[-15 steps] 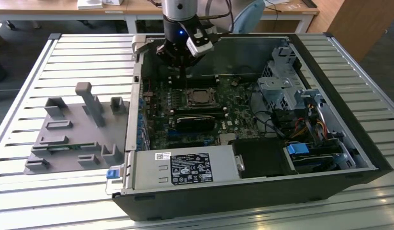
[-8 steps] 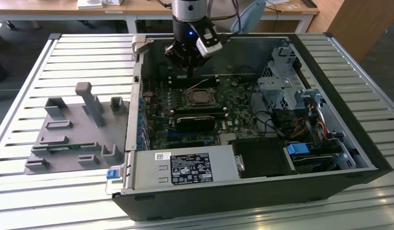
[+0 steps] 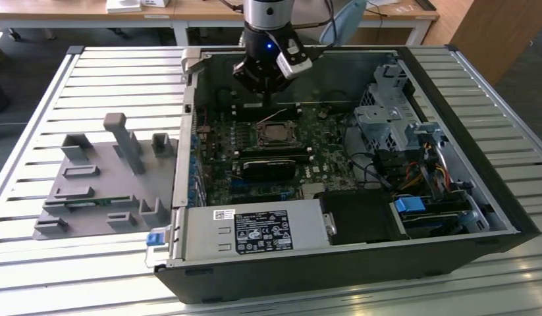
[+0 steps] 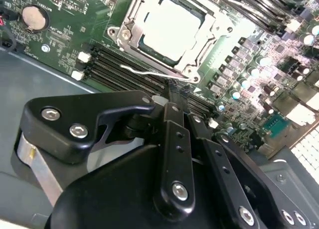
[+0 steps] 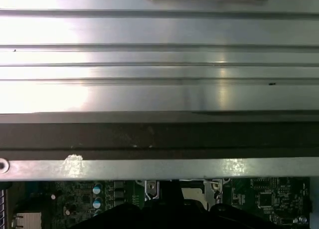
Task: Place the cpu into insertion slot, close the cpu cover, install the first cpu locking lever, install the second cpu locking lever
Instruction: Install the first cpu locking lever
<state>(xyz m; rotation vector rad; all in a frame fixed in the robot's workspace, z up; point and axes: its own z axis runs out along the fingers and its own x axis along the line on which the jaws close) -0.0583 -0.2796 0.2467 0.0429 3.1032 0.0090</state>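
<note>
The cpu lies flat in the insertion slot on the green board, its metal top glaring bright. The silvery cpu cover lies down around it, and the chip shows through the cover's window. A thin wire locking lever sticks out from the socket's edge over the memory slots. My gripper is shut, with its black fingertips pressed together and their tip near this lever. In the exterior view the gripper hangs inside the case just behind the socket. In the first wrist view the socket peeks out under the case wall.
The open black computer case lies on a slatted metal table. Long black memory slots run beside the socket, and a coin battery sits further off. A grey fixture plate lies at the exterior view's left. The power supply and drive cage stand nearby.
</note>
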